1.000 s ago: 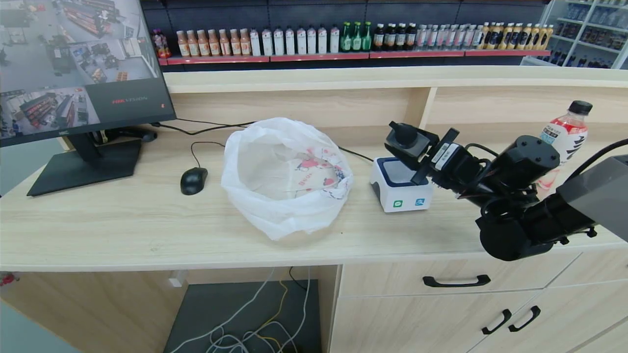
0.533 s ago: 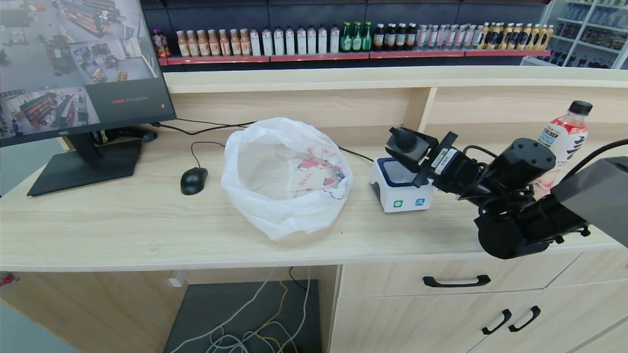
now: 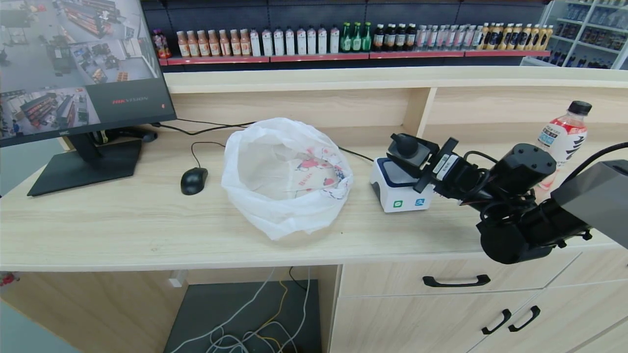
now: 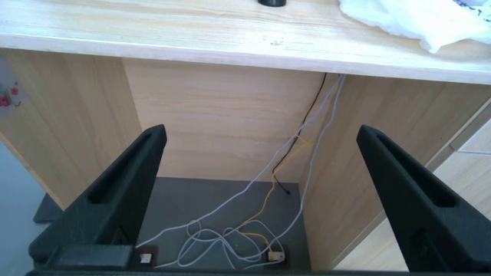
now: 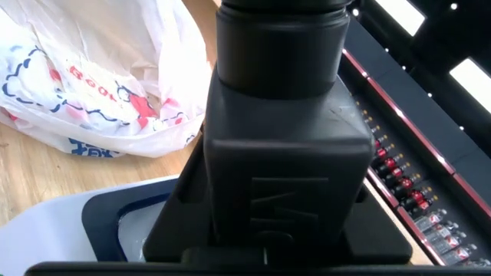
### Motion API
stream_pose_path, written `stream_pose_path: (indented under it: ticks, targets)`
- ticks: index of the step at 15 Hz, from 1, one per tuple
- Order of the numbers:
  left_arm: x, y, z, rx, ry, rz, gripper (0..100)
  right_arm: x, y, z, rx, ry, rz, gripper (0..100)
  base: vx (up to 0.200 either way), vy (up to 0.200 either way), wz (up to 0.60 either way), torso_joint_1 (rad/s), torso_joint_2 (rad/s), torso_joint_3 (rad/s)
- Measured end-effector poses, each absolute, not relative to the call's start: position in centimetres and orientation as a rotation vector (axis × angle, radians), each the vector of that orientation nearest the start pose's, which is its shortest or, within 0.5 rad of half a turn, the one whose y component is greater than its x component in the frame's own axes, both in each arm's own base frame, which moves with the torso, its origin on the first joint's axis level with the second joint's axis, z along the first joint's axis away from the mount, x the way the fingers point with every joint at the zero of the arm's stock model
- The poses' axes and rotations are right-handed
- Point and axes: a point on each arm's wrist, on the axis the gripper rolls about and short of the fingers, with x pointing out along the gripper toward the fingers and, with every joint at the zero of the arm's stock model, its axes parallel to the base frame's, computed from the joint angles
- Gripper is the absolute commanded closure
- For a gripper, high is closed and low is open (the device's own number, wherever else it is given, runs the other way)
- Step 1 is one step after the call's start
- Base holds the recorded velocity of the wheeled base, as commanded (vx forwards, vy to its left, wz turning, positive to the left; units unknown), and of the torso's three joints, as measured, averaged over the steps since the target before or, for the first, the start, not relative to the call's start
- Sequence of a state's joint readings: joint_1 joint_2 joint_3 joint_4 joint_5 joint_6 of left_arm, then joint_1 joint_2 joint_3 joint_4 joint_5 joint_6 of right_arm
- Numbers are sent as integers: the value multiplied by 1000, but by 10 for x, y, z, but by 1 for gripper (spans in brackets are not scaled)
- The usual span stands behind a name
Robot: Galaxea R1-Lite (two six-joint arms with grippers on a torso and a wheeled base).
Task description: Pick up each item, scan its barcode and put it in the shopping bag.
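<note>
Hanging over the white scanner (image 3: 400, 193), the right gripper (image 3: 416, 158) is clamped on a black container (image 3: 405, 143) with a round cap. It holds the container tilted above the scanner's dark window, and I cannot tell whether the two touch. In the right wrist view the black container (image 5: 280, 153) stands close before the camera, with the scanner (image 5: 115, 222) under it and the shopping bag (image 5: 92, 84) beyond. The shopping bag (image 3: 287, 211), white plastic with red and blue print, sits open-mouthed at the middle of the wooden counter (image 3: 122, 220). The scanner stands near the bag at its 3 o'clock. A drink bottle (image 3: 562, 135) with a black cap stands upright well apart from the scanner, at its 2 o'clock. A black mouse (image 3: 193, 180) lies at the bag's 9 o'clock, and a monitor (image 3: 73, 63) stands at its 10 o'clock. At 12 o'clock, behind the counter, a shelf of bottles (image 3: 343, 39) runs across the room. The left gripper (image 4: 261, 132) hangs in front of the counter's edge (image 4: 153, 31) with its fingers spread wide and nothing between them. It faces the loose cables (image 4: 253, 230) on the floor under the desk.
</note>
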State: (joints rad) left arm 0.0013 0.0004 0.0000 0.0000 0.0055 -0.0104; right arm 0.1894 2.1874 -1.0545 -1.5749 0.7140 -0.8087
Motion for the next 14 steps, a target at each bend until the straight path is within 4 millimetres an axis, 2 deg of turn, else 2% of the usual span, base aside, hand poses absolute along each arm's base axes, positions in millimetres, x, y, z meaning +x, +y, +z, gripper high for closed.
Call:
stream_pose_path:
  ticks: [14]
  targets:
    - [-23, 0, 75, -10, 0, 6, 0, 387, 90, 151, -863, -737, 684, 100, 0, 0, 0, 0, 0, 0]
